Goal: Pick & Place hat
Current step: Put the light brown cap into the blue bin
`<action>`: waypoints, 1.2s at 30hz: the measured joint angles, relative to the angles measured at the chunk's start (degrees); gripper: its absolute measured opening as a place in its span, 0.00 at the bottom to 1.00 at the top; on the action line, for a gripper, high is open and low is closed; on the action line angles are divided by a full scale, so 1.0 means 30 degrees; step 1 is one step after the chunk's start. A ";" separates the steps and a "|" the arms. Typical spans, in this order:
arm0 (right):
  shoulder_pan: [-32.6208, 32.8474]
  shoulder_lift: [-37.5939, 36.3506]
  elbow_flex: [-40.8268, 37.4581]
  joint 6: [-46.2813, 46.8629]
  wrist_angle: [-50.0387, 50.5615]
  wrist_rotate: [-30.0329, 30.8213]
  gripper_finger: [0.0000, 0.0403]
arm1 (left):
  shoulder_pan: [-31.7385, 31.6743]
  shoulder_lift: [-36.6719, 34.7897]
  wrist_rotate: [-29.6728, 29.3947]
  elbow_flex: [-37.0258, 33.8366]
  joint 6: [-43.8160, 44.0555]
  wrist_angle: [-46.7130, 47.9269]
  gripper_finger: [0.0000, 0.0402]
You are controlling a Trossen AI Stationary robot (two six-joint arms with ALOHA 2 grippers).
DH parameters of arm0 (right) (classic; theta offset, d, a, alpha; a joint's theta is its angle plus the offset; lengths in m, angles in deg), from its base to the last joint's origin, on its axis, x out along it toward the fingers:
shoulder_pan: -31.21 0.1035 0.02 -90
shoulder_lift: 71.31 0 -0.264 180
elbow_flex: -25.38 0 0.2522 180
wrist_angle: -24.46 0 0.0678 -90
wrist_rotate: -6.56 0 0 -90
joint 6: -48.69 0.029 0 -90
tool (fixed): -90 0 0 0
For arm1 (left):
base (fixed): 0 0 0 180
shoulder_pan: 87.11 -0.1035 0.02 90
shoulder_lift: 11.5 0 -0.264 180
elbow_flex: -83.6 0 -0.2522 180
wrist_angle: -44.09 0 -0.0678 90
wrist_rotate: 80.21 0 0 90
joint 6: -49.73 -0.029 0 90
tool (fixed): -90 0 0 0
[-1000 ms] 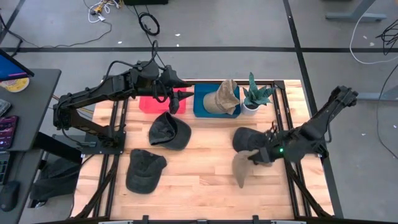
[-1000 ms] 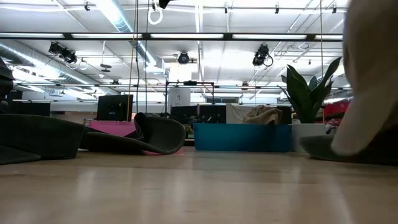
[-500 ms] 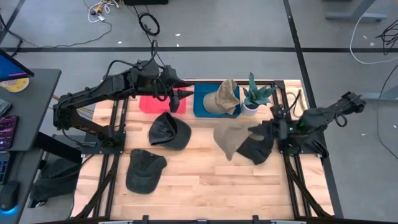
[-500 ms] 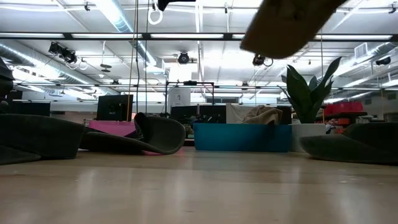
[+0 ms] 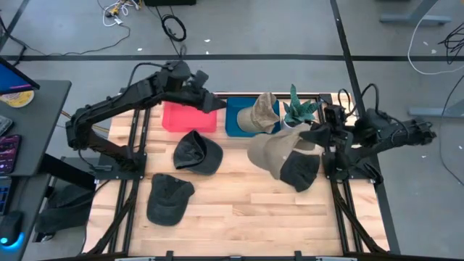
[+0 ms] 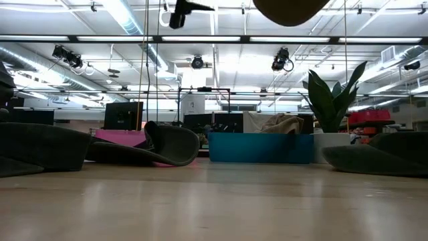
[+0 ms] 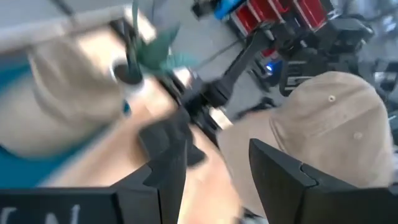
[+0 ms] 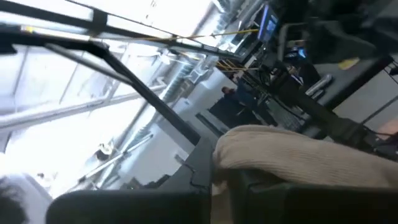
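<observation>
Up off the wood surface [image 5: 239, 203], the tan hat [image 5: 270, 151] hangs from the right gripper [image 5: 310, 135]. Its jaws are pinched tight on the soft cloth, so the hat droops like a floppy bowl. I think it's held high to clear the dark hats below, e.g. the one under it [image 5: 299, 171]. Two more dark hats [image 5: 196, 153] [image 5: 168, 198] lie flat, limp & crumpled. Farther back sit a hard blue bin [image 5: 236, 119] w/ another tan hat [image 5: 261, 113], a pink bin [image 5: 187, 119] & a spiky plant [image 5: 299, 112]. The left gripper [image 5: 217, 104] turns over the bins, jaws partly open, holding nothing.
</observation>
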 joint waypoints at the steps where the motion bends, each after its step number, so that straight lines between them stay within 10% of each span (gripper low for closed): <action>1: -0.0367 0.0022 0.0002 -0.0237 0.0044 -0.0533 0.04 | -0.0090 0.0305 0.0744 0.0000 0.1200 -0.0014 0.45; 9: -0.2681 0.0261 0.0000 -0.1872 0.0119 -0.4278 0.04 | -0.0074 0.2681 0.7037 0.0000 0.6100 -0.0122 0.45; 36: -0.3624 0.1326 0.0000 -0.5340 -0.5709 -0.5737 0.04 | 0.0851 0.4735 0.6693 0.0015 1.3740 -0.7970 0.45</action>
